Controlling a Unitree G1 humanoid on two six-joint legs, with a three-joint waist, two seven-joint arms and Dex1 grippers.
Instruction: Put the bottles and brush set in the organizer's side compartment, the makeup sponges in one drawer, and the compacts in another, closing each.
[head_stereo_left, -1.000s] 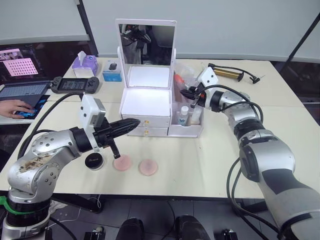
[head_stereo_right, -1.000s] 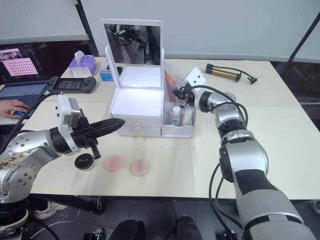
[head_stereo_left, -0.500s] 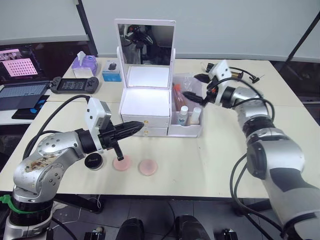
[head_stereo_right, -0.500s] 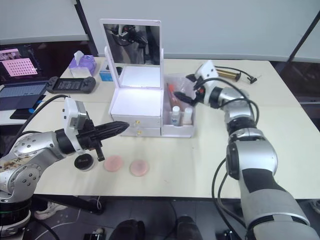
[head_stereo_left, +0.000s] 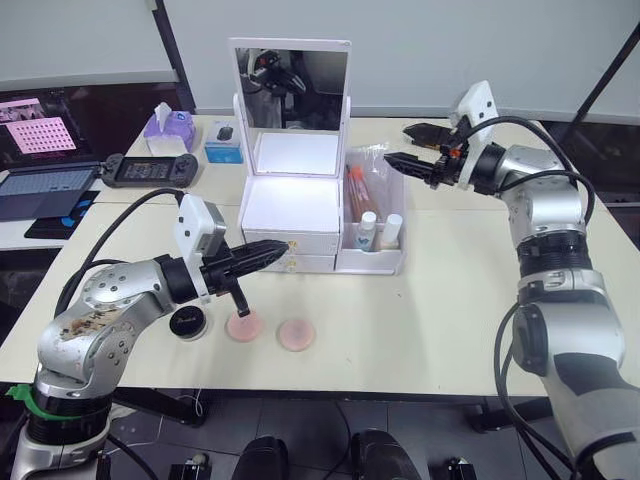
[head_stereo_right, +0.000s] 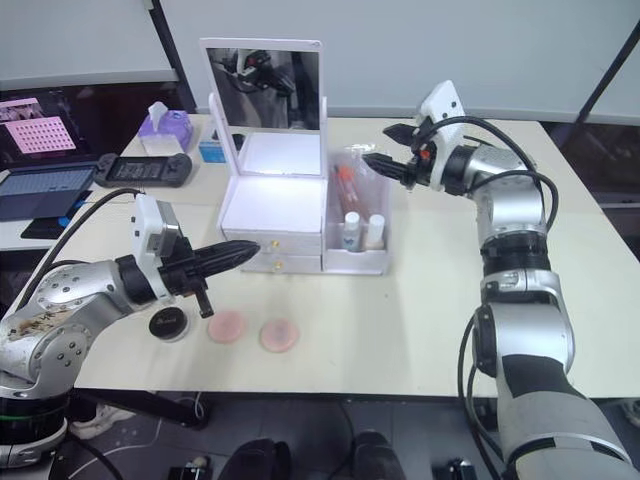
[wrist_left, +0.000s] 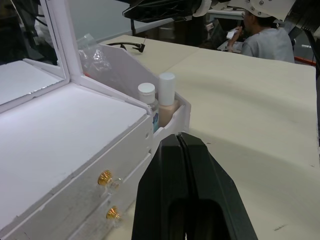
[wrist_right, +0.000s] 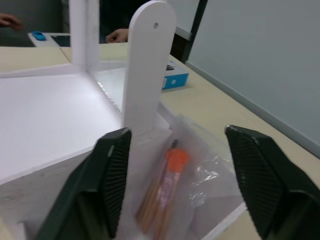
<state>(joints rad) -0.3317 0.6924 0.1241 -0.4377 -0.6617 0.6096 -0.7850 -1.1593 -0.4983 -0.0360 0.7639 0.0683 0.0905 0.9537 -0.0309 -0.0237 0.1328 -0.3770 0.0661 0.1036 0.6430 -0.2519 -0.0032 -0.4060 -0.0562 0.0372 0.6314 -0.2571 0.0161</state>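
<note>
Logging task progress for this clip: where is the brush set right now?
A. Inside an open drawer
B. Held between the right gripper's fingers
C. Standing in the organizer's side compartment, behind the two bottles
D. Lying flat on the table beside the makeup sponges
C: the brush set stands in the side compartment behind the bottles, and the right gripper is open and clear of it.

light: bright, even, from overhead | glare: organizer (head_stereo_left: 297, 200) top blown out white | shadows: soft, short, under the sponges (head_stereo_left: 270, 329) | blur: right wrist view soft, brush set (wrist_right: 167, 192) hazy | left wrist view: fingers (wrist_left: 187, 200) up close, slightly blurred
</note>
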